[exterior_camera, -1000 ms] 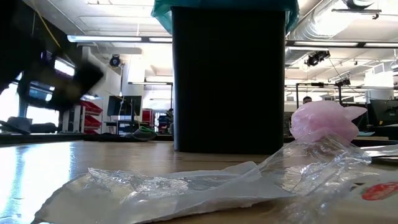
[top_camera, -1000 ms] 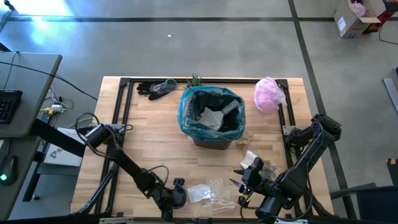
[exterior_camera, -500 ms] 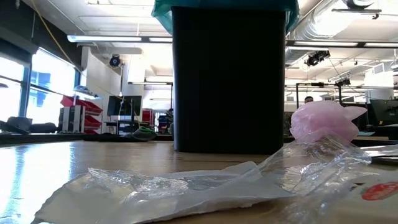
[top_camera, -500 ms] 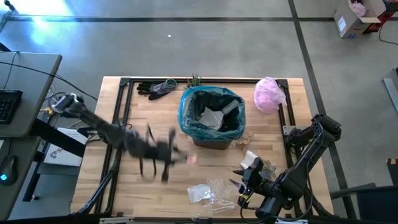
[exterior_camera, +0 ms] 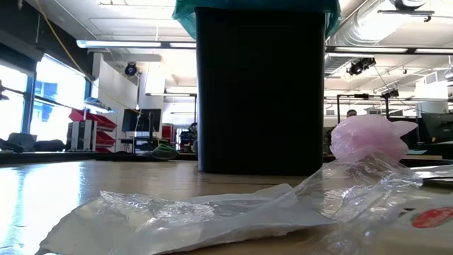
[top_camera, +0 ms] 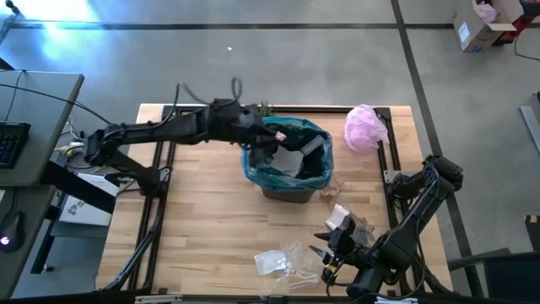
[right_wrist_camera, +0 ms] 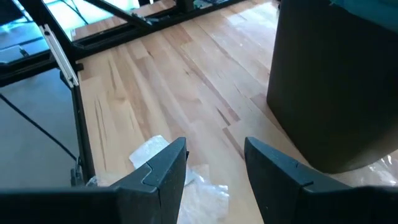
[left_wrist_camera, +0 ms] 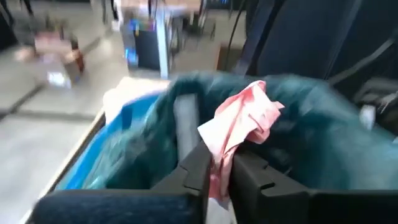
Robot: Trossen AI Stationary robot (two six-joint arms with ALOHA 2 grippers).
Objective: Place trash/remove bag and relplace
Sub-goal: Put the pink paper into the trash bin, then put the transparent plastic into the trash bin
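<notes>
A black bin [top_camera: 288, 165] lined with the teal bag [top_camera: 253, 160] stands at the table's middle; in the low view the bin [exterior_camera: 260, 92] fills the centre. My left gripper [top_camera: 263, 139] hovers over the bin's left rim, shut on a crumpled pinkish scrap [left_wrist_camera: 241, 118]. White scraps [top_camera: 291, 156] lie inside the bag. My right gripper [top_camera: 329, 249] is open near the table's near right corner, beside clear wrappers [top_camera: 283, 260] lying flat on the wood. White scraps [top_camera: 342, 217] and a brownish lump [top_camera: 333, 186] lie near it. My left gripper [left_wrist_camera: 217, 171] pinches the pinkish scrap by its lower end [left_wrist_camera: 219, 163] between the two fingers. The scrap is lifted clear and juts out past the fingertips over the bag's opening [left_wrist_camera: 298, 137].
A pale pink plastic bag [top_camera: 364, 127] sits at the far right corner, dark gloves [top_camera: 211, 119] and a small green plant [top_camera: 265, 109] along the far edge. A black frame [top_camera: 160, 152] borders the table. Bare wood [top_camera: 202, 211] lies left of the bin.
My left arm has swung from the table's near edge up and toward the far side, ending over the bin's left rim. It has carried the pinkish scrap along, lifted clear of the table. My right arm has stayed still.
</notes>
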